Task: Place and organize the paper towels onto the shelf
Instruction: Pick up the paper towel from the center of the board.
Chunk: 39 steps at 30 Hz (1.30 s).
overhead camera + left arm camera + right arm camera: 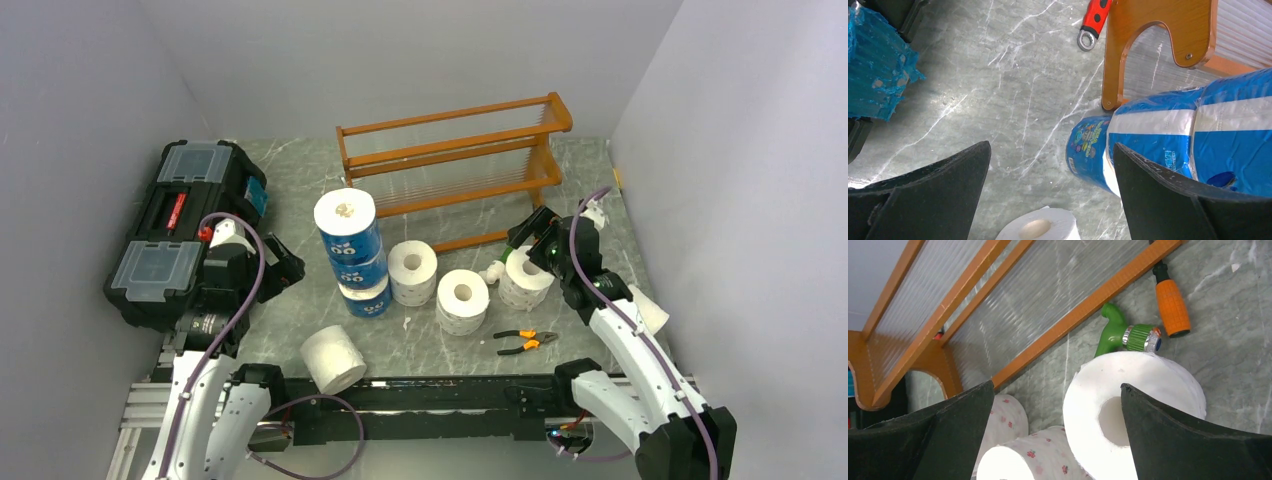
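Two grippers wide, shelf unfilled

Both my grippers stood spread wide with nothing in them. My right gripper (1055,390) pointed down at an upright white roll (1088,390) of the paper towels, just in front of the shelf (1083,312). The other rolls sat on the table (430,340), none on the tiers. I judged that roll light and squashy, best taken across its outer wall with gentle pressure. My left gripper (1050,147) hung low beside the blue-wrapped stack (1198,135), whose film looked slippery. My right arm reached forward, wrist tipped down.
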Available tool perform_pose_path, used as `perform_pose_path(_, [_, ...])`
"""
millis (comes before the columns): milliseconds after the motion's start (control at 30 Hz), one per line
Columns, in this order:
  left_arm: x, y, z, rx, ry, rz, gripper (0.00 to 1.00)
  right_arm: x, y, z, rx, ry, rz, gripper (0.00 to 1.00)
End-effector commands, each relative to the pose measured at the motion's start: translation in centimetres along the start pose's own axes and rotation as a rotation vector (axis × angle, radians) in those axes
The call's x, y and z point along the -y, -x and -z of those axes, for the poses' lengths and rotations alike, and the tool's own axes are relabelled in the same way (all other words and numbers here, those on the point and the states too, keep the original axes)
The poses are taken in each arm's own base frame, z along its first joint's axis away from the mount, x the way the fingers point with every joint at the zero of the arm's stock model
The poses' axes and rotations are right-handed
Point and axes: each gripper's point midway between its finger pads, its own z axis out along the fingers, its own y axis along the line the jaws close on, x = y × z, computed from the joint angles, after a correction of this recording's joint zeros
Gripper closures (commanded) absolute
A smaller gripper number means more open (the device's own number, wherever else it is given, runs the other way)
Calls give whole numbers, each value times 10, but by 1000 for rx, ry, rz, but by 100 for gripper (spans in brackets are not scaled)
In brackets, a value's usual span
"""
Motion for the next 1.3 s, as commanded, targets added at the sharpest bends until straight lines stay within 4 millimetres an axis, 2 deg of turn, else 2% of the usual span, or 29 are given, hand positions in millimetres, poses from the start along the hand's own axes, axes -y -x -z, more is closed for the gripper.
perform_pose_path(0, [6,16,5,55,-14,-6,1,-27,26,10,73,85,-42,0])
perform_pose_path(133, [15,15,6,48,-65,-20,1,-30,20,9,91,148,-89,0])
perform_pose_path(300, [16,13,3,19,-64,-44,1,-34,18,11,80,171,-87,0])
perform_pose_path(400, [15,13,4,14,-60,-56,1,-51,22,21,49,241,19,0])
perform_pose_path(533, [11,16,5,36,-37,-68,1,-63,28,29,64,297,53,0])
perform_pose_path(733, [6,11,1,31,-24,-45,1,-80,32,36,68,355,55,0])
perform_pose_path(900, [8,7,-2,19,-33,-27,1,-93,45,44,107,374,32,0])
perform_pose_path(1100, [16,6,-5,12,-77,-8,1,-97,54,45,127,366,-15,0])
perform_pose_path(1267, [26,6,-3,6,-127,-6,1,-115,59,50,122,436,-23,0])
